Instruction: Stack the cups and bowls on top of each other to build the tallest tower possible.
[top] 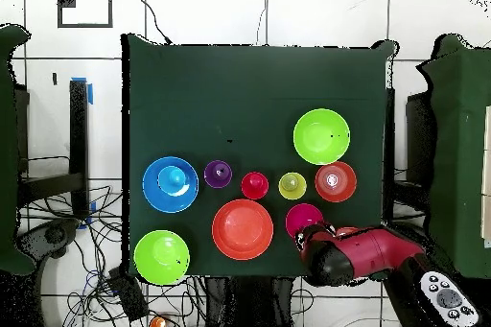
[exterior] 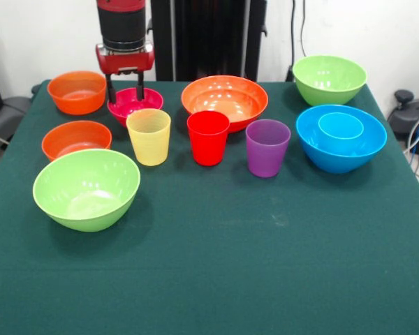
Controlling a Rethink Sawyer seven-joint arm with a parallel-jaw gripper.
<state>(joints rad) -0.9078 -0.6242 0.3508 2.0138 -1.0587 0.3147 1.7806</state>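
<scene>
- A table (exterior: 216,279) covered with dark green cloth is seen against a white wall, with the robot's black pedestal (exterior: 202,35) at its far side; in the overhead view a white tiled floor and loose black cables are seen around the table (top: 249,83).
- All cups and bowls are set upright, mouths upward, most of them in the half of the table nearer the robot.
- A light blue cup (exterior: 341,126) is held inside the large blue bowl (exterior: 341,150); every other container is seen empty.
- In the front view, a yellow cup (exterior: 149,136), a red cup (exterior: 208,137) and a purple cup (exterior: 267,147) are lined up side by side, apart from one another.
- Behind the red cup a wide orange bowl (exterior: 225,99) is placed; a lime green bowl (exterior: 329,78) is set at the far right corner, and a second lime green bowl (exterior: 86,188) nearest the camera at the left.
- Two small orange bowls (exterior: 77,91) (exterior: 75,138) are placed along the left side.
- The gripper (exterior: 125,88) is lowered over the small magenta bowl (exterior: 133,105), its two fingers held apart, with one finger inside the bowl and the other outside the rim on its left; whether the rim is touched cannot be told.
</scene>
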